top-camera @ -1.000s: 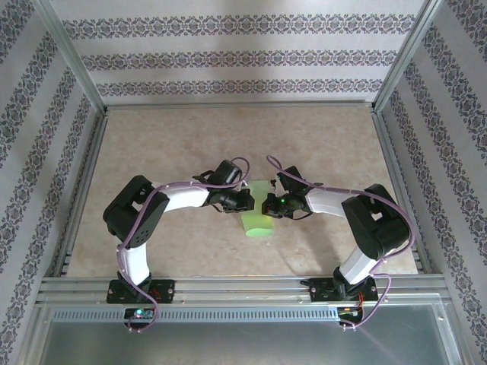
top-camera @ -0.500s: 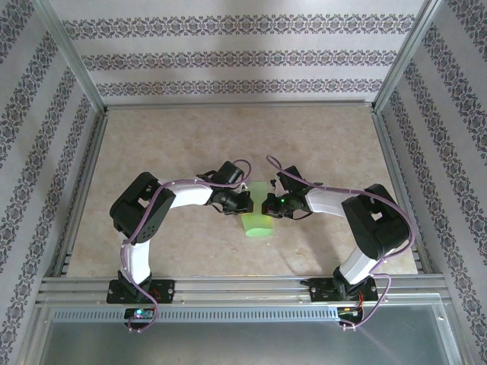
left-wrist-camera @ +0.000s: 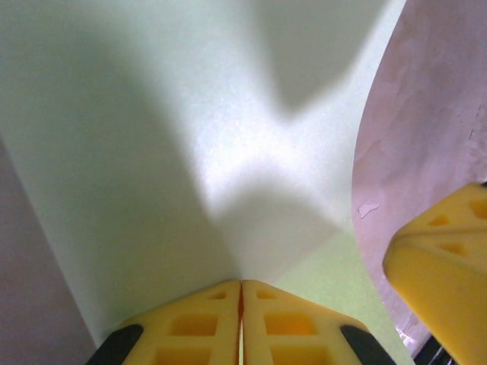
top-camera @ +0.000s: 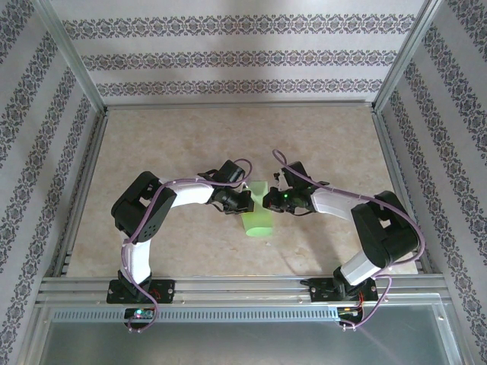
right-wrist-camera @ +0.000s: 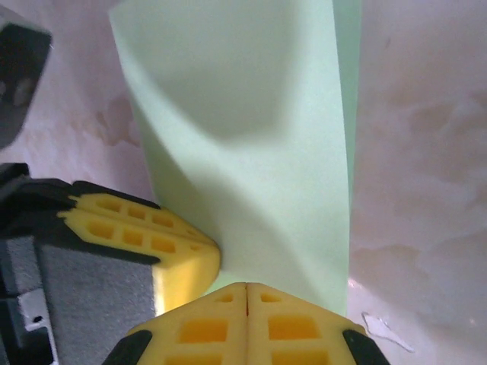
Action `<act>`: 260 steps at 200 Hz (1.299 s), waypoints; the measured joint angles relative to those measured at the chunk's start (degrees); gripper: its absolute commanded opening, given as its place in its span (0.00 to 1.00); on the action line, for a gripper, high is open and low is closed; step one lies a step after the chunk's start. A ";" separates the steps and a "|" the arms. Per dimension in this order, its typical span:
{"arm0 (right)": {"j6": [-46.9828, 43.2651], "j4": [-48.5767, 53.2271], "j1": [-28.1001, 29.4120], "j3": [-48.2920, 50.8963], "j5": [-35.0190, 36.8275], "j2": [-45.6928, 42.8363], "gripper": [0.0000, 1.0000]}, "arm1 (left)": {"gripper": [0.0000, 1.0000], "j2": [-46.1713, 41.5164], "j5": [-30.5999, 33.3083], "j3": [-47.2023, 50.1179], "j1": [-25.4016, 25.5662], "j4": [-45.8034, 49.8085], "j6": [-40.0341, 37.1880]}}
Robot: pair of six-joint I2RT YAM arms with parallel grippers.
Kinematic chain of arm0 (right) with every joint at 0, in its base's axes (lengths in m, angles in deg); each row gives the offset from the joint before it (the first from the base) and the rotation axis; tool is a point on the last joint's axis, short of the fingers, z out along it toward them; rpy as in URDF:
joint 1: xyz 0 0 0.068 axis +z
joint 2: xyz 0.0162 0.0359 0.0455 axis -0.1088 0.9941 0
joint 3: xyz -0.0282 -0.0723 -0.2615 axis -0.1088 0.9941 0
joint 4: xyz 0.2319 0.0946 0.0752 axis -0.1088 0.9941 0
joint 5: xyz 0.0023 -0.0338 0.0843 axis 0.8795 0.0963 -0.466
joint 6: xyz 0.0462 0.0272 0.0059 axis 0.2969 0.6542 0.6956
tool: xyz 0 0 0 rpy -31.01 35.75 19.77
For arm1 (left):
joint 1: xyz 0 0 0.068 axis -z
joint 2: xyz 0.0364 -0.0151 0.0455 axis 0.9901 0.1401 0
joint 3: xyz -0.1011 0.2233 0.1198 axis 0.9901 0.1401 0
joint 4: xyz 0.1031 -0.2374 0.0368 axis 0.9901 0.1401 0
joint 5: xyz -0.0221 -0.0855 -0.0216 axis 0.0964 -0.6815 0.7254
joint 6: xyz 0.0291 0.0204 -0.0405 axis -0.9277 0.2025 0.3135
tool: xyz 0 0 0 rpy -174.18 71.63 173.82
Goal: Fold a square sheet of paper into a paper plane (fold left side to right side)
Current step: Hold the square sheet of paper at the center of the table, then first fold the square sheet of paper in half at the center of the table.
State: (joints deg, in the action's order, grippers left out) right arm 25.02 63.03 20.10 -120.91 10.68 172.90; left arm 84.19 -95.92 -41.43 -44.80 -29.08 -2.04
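Left wrist: we see the left fingers [left-wrist-camera: 190, 323] pressed together, clamped on the near edge of the paper [left-wrist-camera: 228, 137]. The sheet bows up from the pinch. The right fingers [left-wrist-camera: 445, 258] sit just beside it at lower right, with bare worktop [left-wrist-camera: 434, 114] past the sheet's edge.
Right wrist: right fingers together, raised above the paper. Left fingers close on their left; we can't tell if they touch.
Top: the green paper is mid-worktop, curled between the two arms, and both sets of fingers meet over it.
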 measured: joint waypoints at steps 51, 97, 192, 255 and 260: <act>2.62 -6.08 0.13 -4.17 -2.10 7.87 0.00 | 0.10 0.00 0.00 -0.20 0.00 0.42 -0.24; 3.32 -8.79 0.17 -7.06 -2.58 12.92 0.00 | 0.10 0.02 0.00 -0.22 0.00 0.46 -0.52; 2.82 -8.20 0.00 -8.24 -3.28 15.32 0.00 | 0.10 -1.09 -0.02 1.64 -0.02 -0.35 -0.74; 1.53 -6.78 0.00 -9.31 -3.74 15.85 0.00 | 0.10 -6.47 -0.74 10.16 0.09 -4.59 2.12; 1.51 -6.73 0.00 -9.33 -3.74 15.85 0.00 | 0.10 -6.91 -0.85 10.71 0.13 -4.52 2.29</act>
State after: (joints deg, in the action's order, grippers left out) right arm 26.52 56.30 20.10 -130.25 6.95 188.75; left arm 77.28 -96.77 -30.72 -44.67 -33.61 0.25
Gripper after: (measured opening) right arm 0.060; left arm 0.096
